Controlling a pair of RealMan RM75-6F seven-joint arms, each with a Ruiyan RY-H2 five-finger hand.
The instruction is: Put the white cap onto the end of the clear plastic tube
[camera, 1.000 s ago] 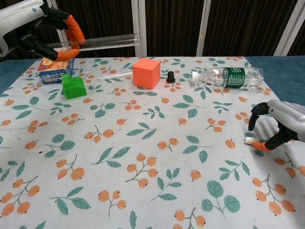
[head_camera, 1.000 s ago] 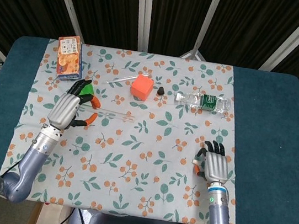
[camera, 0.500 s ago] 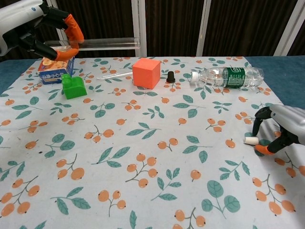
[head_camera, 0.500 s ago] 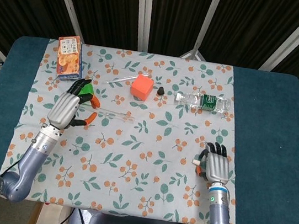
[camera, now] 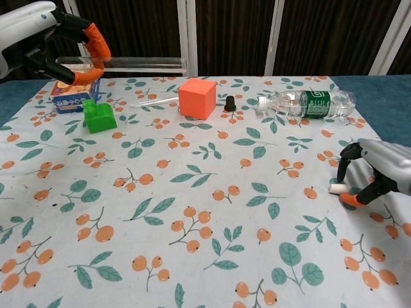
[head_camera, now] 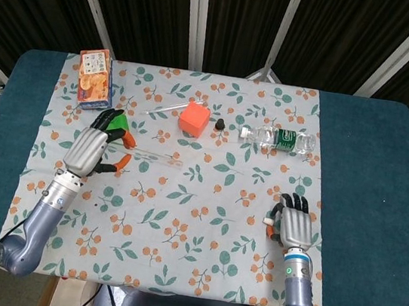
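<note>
My left hand (head_camera: 92, 151) (camera: 56, 40) holds the clear plastic tube (head_camera: 154, 157) (camera: 138, 63) by one end, up off the cloth and level, its free end pointing to the right. The small white cap (head_camera: 269, 222) (camera: 335, 188) is at the front right, low at the flowered cloth. My right hand (head_camera: 295, 225) (camera: 380, 174) is arched over the cap and has it loosely between the orange thumb tip and a dark fingertip. The two hands are far apart.
An orange cube (head_camera: 194, 118) (camera: 196, 98), a small black cap (camera: 230, 102) and a lying water bottle (head_camera: 277, 138) (camera: 307, 102) line the back. A green brick (camera: 99, 117) and a cracker box (head_camera: 95, 78) sit below the left hand. A thin clear rod (camera: 154, 101) lies near the cube.
My right hand's fingers closed in on the white cap but do not yet pinch it. The left hand kept the tube at about the same height.
</note>
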